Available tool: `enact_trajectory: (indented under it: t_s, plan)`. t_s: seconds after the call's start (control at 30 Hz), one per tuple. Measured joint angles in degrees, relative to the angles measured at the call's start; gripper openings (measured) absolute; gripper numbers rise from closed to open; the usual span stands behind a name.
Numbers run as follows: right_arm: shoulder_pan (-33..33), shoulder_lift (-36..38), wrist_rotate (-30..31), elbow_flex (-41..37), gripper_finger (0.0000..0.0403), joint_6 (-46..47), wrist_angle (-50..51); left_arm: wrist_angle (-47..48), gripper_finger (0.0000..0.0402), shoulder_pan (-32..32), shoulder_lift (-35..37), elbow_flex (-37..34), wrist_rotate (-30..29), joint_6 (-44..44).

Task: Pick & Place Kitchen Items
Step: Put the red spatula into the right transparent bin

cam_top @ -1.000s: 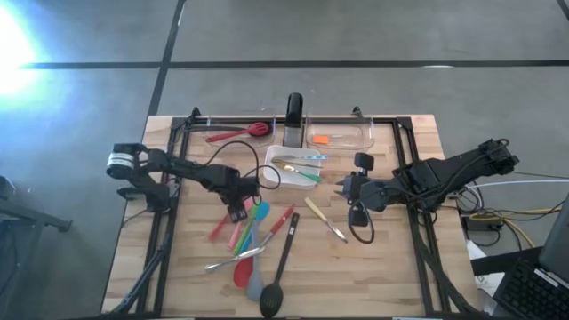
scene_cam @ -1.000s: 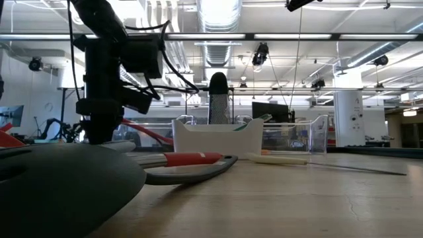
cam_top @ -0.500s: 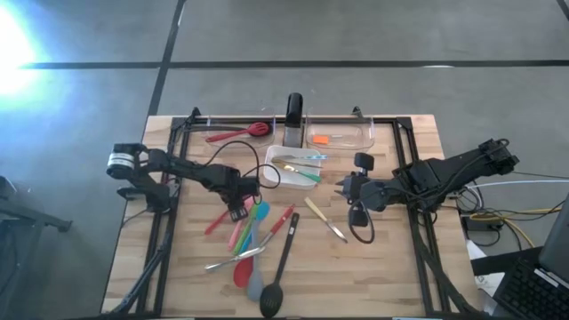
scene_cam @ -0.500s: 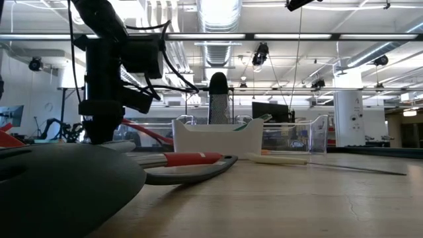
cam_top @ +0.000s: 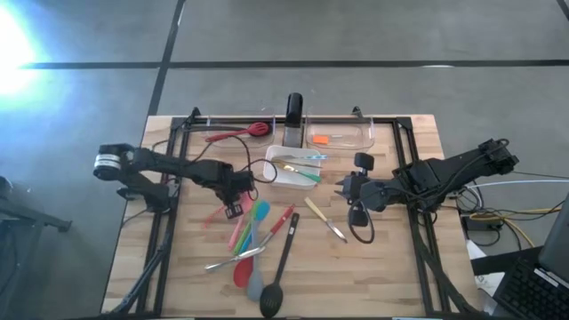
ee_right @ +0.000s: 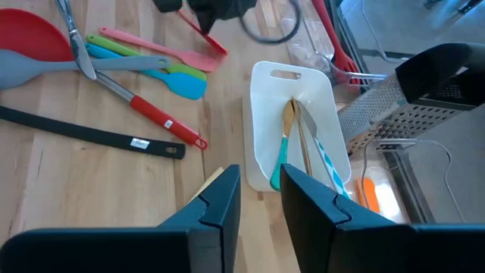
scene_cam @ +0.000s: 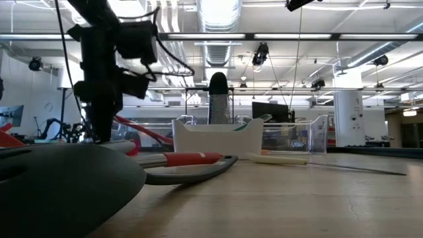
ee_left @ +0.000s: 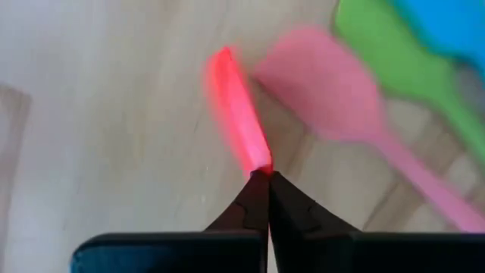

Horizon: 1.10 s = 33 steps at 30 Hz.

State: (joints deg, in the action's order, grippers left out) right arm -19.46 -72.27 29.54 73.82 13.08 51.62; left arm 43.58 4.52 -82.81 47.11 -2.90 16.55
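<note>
We've got the left arm stretched low across the table, its left gripper clamped tight on a red spatula that hangs just off the wood, beside the pink spatula in the utensil pile. Our right gripper waits near the white dish, fingers apart, nothing in them.

Blurred in the left wrist view: red spatula, pink spatula and green spoon, both cut at the frame edge. Looming unfocused, cropped in the low view: black spoon. Too small to identify: contents of the clear bin.
</note>
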Motion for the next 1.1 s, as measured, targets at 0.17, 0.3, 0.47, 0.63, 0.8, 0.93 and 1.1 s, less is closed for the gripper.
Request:
enact_trajectory:
  t_s: [0.17,0.3,0.47,0.63,0.8,0.93,1.1]
  plan:
    - [0.0,0.0,0.0,0.0,0.0079,0.0,0.0,-0.2,0.0001,0.0,3.8,0.1,2.9,-0.1]
    - [0.0,0.0,0.0,0.0,0.0074,0.0,0.0,0.0,0.0001,0.1,5.5,0.1,3.0,-0.2]
    - [0.0,0.0,0.0,0.0,0.0075,0.0,0.0,0.5,0.0001,0.0,6.2,0.1,3.4,-0.4]
    - [0.0,0.0,0.0,0.0,0.0083,0.0,0.0,0.8,0.0001,0.0,6.1,0.2,3.4,-0.9]
    - [0.0,0.0,0.0,-0.2,0.0090,-0.1,-1.8,0.7,0.0001,0.0,6.1,0.2,3.4,-1.0]
    - [0.0,0.0,-0.6,-3.8,0.0094,-3.2,-11.9,0.5,0.0001,0.0,6.1,0.3,3.5,-1.0]
    - [1.2,0.0,-6.4,-13.5,0.0098,-9.8,-29.3,0.3,0.0000,0.0,6.1,0.3,3.5,-1.0]
